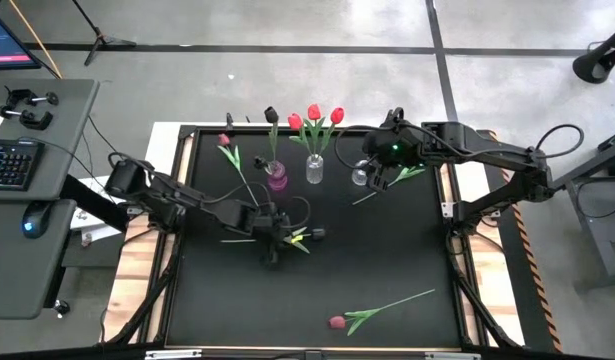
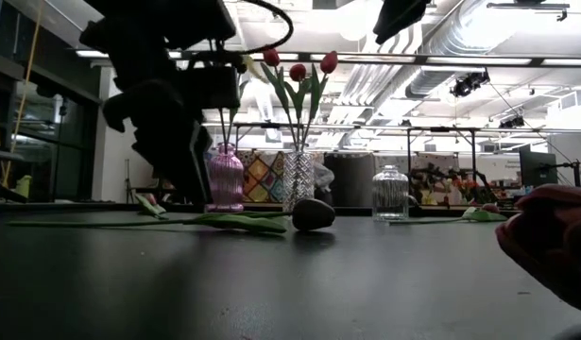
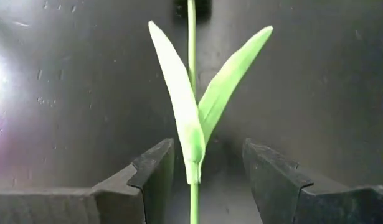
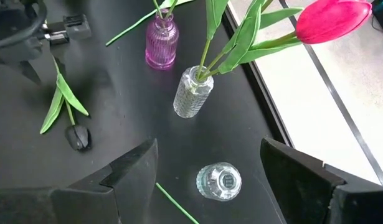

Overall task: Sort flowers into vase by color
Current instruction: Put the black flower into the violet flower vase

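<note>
1. The black table (image 1: 387,260) sits inside a pale wooden frame on a grey concrete floor marked with dark lines.
2. Along the far edge stand three small vases: a pink vase (image 1: 277,178) holding a dark-headed tulip (image 1: 271,115), a clear ribbed vase (image 1: 315,168) holding three red tulips (image 1: 314,113), and another clear vase (image 1: 360,175) with nothing in it that I can see.
3. The left gripper (image 1: 275,238) is down at the table's middle, its fingers (image 3: 155,174) spread on either side of a green stem, not closed on it.
4. That stem belongs to a black tulip (image 2: 314,213) lying flat on the table, its two leaves fanned out.
5. The right gripper (image 1: 379,172) hovers above the far right vases, jaws wide apart and holding nothing.
6. A pink tulip (image 1: 225,142) lies at the far left, near the pink vase.
7. Another pink tulip (image 1: 337,322) lies at the near edge, stem running off to the right.
8. A loose green stem (image 1: 387,182) lies beside the empty clear vase.
9. To the left, a grey desk (image 1: 62,130) carries a keyboard (image 1: 9,162) and mouse (image 1: 29,222).
10. Beyond the table the room shows ceiling ducts and bright lights.
</note>
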Robot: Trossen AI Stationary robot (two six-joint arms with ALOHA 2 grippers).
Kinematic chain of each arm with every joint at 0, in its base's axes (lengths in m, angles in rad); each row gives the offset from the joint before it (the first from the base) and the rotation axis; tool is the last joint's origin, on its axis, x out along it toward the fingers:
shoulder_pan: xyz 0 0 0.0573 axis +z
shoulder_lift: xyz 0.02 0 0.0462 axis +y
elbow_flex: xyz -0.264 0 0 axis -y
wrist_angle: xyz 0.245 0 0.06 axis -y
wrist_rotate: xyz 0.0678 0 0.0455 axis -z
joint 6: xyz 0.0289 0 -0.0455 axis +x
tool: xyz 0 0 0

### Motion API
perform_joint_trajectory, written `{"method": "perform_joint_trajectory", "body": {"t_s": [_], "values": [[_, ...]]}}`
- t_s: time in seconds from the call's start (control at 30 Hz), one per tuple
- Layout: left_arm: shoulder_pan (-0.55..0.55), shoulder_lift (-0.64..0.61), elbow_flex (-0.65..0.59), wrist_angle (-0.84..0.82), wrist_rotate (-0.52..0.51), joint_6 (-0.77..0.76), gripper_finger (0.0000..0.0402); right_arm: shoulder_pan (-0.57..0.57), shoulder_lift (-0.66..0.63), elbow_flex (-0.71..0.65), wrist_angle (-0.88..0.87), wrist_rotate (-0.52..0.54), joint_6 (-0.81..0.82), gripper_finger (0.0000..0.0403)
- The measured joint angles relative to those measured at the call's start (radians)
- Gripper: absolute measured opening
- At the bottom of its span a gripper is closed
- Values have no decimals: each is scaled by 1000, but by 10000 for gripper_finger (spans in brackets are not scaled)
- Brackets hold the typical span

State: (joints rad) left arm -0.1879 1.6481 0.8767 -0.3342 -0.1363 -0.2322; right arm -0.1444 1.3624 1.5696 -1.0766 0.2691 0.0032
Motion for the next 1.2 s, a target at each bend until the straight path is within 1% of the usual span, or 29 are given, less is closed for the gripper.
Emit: {"method": "perform_joint_trajectory", "body": {"t_s": [0.17,0.33,0.4,0.47,0.5,0.63,0.67,0.77,0.83,0.97,1.07,1.13,1.2], "values": [[15,40,-1,-4,1,-2,180,0,0,0,2,0,2,271],[19,67,0,-3,12,-2,179,0,0,0,3,1,42,271],[19,70,0,-1,12,-2,171,0,0,0,3,0,42,271],[18,70,0,-1,13,-2,149,0,0,0,4,0,42,271],[18,70,0,0,15,-2,131,0,0,0,4,1,42,271],[19,70,0,1,37,-3,32,0,0,0,5,1,46,271],[19,70,0,2,44,-3,17,0,0,0,5,1,49,271],[25,65,17,-24,55,8,14,0,0,0,5,2,66,271],[33,44,34,-42,96,62,8,0,0,0,6,2,68,271],[53,-54,63,-35,215,224,4,0,0,0,11,11,68,271],[80,-137,83,-26,220,330,2,0,0,0,15,11,68,271],[114,-186,102,32,218,370,2,0,0,0,15,11,63,271],[148,-215,126,101,225,373,1,0,0,0,15,12,44,271]]}}
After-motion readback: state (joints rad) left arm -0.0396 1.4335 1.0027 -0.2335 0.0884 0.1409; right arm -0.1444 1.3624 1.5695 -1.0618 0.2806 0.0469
